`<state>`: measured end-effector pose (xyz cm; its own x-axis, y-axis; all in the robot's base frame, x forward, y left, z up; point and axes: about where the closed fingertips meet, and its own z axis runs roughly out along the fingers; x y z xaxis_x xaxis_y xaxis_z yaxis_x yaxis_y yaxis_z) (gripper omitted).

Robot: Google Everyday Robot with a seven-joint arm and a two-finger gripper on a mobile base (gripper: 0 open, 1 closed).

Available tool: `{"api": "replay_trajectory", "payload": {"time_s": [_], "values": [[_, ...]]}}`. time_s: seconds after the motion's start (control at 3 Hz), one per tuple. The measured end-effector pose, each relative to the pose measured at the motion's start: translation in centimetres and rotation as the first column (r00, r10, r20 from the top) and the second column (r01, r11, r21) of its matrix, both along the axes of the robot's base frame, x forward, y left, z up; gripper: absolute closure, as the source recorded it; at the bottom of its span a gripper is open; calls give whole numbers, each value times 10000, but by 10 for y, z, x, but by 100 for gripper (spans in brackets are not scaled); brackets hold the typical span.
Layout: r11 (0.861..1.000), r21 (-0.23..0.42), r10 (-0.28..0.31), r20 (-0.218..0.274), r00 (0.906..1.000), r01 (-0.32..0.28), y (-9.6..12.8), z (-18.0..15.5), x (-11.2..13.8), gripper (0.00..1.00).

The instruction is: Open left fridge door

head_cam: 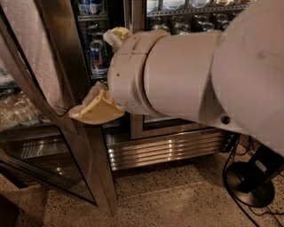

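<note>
The left fridge door (91,155) stands swung open toward me on the left, its steel frame running down to the floor. Behind it the fridge (133,13) shows shelves of cans (98,53) in its open left half. My gripper (105,72) is at the door's free edge, on the end of the big white arm (199,71) that fills the right side. Its two tan fingers are spread apart, open. The lower finger (95,108) rests against the door frame, while the upper finger (116,34) sits in front of the cans.
The right glass door (191,15) stays closed, with cans behind it. A ribbed steel grille (164,148) runs along the fridge base. A black round stand base (250,184) with cables sits on the speckled floor (168,195) at lower right.
</note>
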<state>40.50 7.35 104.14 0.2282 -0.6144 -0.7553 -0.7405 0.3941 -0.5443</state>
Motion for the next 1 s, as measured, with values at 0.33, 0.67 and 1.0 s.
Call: {"api": "replay_trajectory", "payload": {"time_s": [0.33,0.67,1.0], "values": [[10000,0,0,0,10000,0,0,0,0,28],[10000,0,0,0,10000,0,0,0,0,15],[10000,0,0,0,10000,0,0,0,0,10]]}}
